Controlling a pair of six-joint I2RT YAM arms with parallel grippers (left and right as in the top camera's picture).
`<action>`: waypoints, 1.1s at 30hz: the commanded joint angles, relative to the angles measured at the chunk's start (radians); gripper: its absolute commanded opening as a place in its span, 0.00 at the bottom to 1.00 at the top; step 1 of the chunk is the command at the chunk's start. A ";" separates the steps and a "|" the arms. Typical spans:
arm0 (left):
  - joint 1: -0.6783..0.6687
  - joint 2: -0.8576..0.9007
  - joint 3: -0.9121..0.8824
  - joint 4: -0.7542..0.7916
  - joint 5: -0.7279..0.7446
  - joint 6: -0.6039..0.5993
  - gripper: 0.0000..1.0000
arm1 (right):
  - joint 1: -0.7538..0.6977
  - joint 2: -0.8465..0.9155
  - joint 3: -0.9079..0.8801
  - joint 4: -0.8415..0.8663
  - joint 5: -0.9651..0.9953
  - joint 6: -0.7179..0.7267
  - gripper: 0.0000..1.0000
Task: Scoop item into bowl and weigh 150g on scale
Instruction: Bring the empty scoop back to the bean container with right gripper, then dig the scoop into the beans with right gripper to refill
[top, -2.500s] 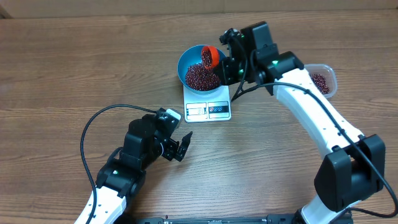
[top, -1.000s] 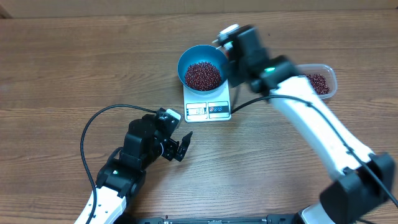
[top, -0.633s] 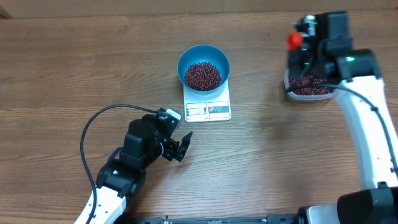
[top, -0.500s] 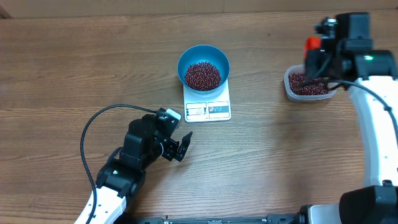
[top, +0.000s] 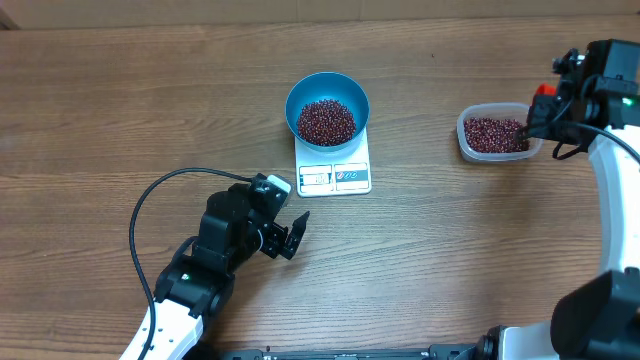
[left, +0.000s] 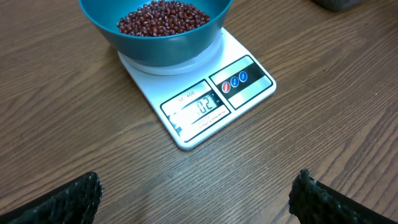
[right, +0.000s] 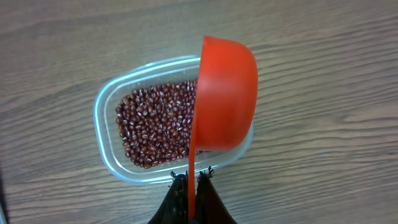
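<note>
1. Overhead: blue bowl (top: 327, 92) sits on scale (top: 334, 172), mid-desk (top: 120, 90) toward far edge. Beans (top: 326, 120) heaped inside, so load is weighed as it goes in.
2. Overhead: clear tub (top: 463, 133) w/ bean stock (top: 494, 134) near desk's right edge, well apart from scale. Right gripper (top: 548, 108) just beside tub's right end, pinching red scoop (top: 545, 91); placement suits a refill dip.
3. Overhead: left gripper (top: 285, 238) toward front edge, left of centre, jaws spread, holding nothing. Kept off the scale, prob. so its cam faces the readout.
4. Left wrist: display (left: 198, 106) faces cam; glare on left digits, "02" legible, full figure uncertain. Bowl covers scale's far part, label panels left bare. Fingertips (left: 71, 198) at bottom corners, wide apart.
5. Right wrist: fingers (right: 179, 200) pressed together on scoop's thin handle. Cup turned on edge over tub's right end, inside hidden, contents can't tell.
6. Est.: task late-stage; if reading is under 150 g, small top-up needed. Risk: overshoot.
</note>
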 joint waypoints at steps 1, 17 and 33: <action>-0.003 0.002 -0.007 0.001 0.008 -0.002 1.00 | 0.003 0.048 -0.024 0.023 -0.021 -0.002 0.04; -0.002 0.002 -0.007 0.001 0.008 -0.002 0.99 | 0.003 0.201 -0.048 0.093 -0.038 -0.002 0.04; -0.002 0.002 -0.007 0.001 0.008 -0.002 1.00 | 0.003 0.240 -0.072 0.109 -0.080 -0.003 0.04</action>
